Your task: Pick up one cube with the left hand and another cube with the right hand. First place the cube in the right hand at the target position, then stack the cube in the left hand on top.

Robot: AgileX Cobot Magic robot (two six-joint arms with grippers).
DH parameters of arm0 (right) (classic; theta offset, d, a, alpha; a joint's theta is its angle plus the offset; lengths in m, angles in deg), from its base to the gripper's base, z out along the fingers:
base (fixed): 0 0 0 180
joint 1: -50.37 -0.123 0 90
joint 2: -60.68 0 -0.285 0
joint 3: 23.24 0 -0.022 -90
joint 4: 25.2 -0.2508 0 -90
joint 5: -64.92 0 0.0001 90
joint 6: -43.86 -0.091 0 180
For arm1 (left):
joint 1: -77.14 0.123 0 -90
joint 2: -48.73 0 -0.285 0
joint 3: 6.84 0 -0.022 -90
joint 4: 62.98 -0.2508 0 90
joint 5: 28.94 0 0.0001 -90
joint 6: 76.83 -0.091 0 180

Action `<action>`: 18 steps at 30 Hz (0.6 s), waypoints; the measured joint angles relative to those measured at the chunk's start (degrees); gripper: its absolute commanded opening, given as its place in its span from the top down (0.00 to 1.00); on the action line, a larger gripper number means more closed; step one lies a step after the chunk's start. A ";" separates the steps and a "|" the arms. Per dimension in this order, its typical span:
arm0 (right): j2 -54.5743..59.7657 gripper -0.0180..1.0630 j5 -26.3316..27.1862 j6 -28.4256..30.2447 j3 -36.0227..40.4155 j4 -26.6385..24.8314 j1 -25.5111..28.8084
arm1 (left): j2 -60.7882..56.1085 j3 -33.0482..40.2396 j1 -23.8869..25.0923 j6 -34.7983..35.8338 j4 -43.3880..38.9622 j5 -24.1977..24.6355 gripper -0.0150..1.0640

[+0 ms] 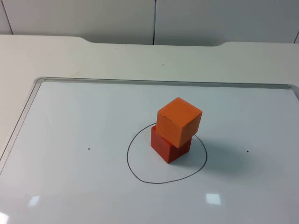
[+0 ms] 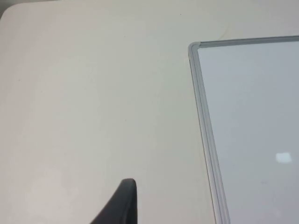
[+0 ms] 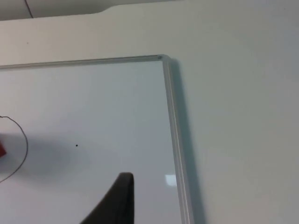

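An orange cube (image 1: 179,121) sits on top of a red cube (image 1: 168,147), turned slightly and overhanging it a little. The stack stands inside a black hand-drawn circle (image 1: 135,170) on the whiteboard (image 1: 84,121). My left gripper (image 2: 124,200) hangs over the bare table beside the whiteboard's frame corner (image 2: 194,46), far from the stack. My right gripper (image 3: 120,196) hovers over the board near its frame (image 3: 170,116). A sliver of the red cube (image 3: 2,150) and part of the circle line (image 3: 24,140) appear in the right wrist view. Neither gripper touches a cube.
The whiteboard lies flat on the white table (image 1: 140,58), with a thin metal frame (image 1: 163,82) around it. Small black dots (image 1: 88,149) (image 1: 247,150) mark the board on either side of the circle. A grey partition wall (image 1: 154,18) stands behind the table.
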 measured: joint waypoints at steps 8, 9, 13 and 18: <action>0.00 0.01 0.40 0.00 0.00 -0.12 0.00 | 0.00 0.00 0.00 -0.11 0.00 0.00 0.01; 0.00 0.01 0.40 0.00 0.00 -0.12 0.00 | 0.00 0.00 0.00 -0.11 0.00 0.00 0.01; 0.00 0.01 0.40 0.00 0.00 -0.12 0.00 | 0.00 0.00 0.00 -0.11 0.00 0.00 0.01; 0.00 0.01 0.51 0.00 0.00 -0.66 0.00 | 0.00 0.00 0.00 -0.11 0.00 0.00 0.01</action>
